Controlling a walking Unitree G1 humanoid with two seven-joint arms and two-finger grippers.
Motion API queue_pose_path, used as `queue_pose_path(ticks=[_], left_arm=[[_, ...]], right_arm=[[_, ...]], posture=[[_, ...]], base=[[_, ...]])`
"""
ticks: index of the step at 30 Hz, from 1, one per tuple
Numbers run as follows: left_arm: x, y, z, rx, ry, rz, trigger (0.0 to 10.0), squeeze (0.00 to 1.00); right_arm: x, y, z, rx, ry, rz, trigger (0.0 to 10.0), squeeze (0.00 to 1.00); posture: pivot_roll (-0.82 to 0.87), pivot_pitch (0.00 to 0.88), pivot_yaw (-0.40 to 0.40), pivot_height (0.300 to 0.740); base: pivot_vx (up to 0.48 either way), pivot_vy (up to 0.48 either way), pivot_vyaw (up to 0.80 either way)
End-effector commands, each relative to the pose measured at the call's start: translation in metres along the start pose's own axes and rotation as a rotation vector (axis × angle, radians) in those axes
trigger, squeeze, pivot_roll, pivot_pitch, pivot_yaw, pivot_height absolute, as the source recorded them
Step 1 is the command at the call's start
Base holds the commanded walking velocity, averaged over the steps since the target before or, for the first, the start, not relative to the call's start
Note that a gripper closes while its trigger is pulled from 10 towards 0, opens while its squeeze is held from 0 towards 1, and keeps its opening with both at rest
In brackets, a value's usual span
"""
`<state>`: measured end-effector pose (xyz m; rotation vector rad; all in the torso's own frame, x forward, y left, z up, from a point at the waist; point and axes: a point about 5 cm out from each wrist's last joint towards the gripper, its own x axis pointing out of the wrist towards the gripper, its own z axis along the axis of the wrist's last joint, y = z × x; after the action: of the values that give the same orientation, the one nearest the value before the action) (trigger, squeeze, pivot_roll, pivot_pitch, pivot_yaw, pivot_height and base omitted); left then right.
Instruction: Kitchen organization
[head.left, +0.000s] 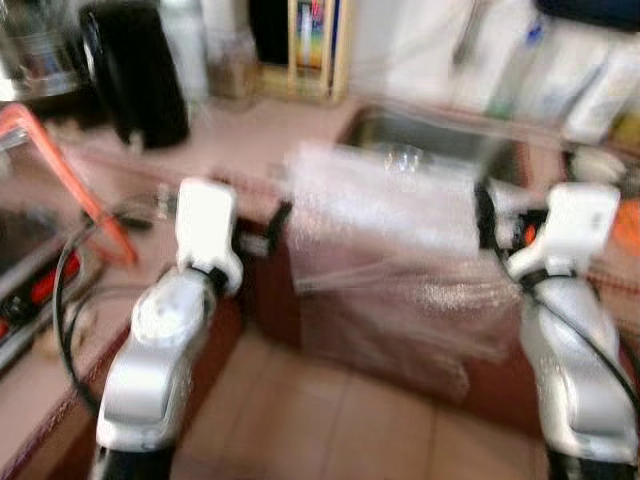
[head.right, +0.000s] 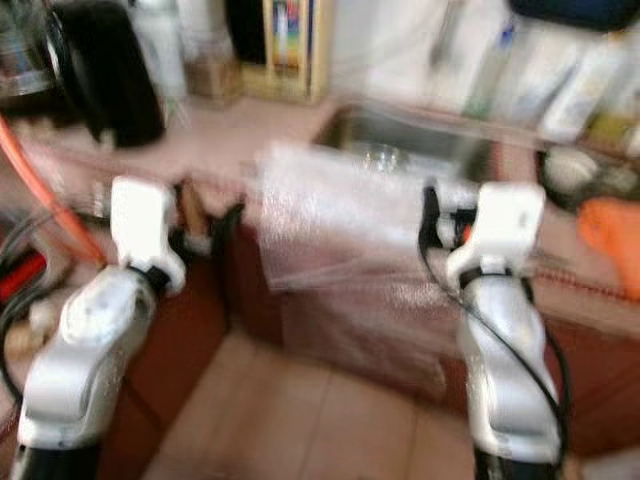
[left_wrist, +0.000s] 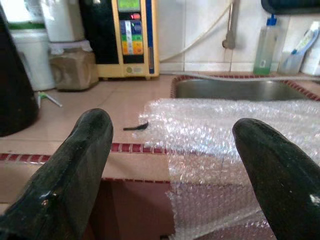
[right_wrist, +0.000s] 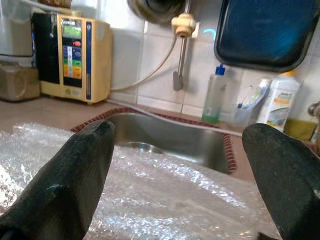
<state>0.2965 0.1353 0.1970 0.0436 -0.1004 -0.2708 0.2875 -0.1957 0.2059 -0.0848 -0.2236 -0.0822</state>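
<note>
A sheet of clear bubble wrap (head.left: 390, 230) lies on the pink counter (left_wrist: 115, 105) in front of the steel sink (right_wrist: 170, 137) and hangs down over the cabinet front. My left gripper (left_wrist: 175, 135) is open at the sheet's left edge, its fingers (left_wrist: 75, 165) well above the counter. At the sheet's right side my right gripper (right_wrist: 177, 145) is also open, held just above the wrap (right_wrist: 150, 195). Nothing is between either pair of fingers. The head views are blurred.
A black kettle (head.left: 135, 75) and a yellow water unit (left_wrist: 132, 37) stand at the back left. An orange hose (head.left: 60, 160) and a stove are at the left. Bottles (right_wrist: 216, 97) line the wall behind the sink. Tiled floor lies below.
</note>
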Motion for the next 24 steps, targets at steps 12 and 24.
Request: queue_pose_path(ticks=[12,24], left_arm=[[0.015,0.004,0.001,-0.046,-0.034,0.066,10.0,0.00],[0.010,0.020,-0.069,-0.062,0.189,0.146,10.0,0.00]], right_arm=[[0.002,0.001,-0.002,-0.018,0.011,0.004,10.0,0.00],[-0.004,0.007,-0.047,-0.024,0.141,0.031,10.0,0.00]], posture=[[-0.02,0.048,-0.048,0.740],[-0.01,0.044,-0.055,0.740]], base=[[0.000,0.000,-0.77],[0.000,0.000,-0.77]])
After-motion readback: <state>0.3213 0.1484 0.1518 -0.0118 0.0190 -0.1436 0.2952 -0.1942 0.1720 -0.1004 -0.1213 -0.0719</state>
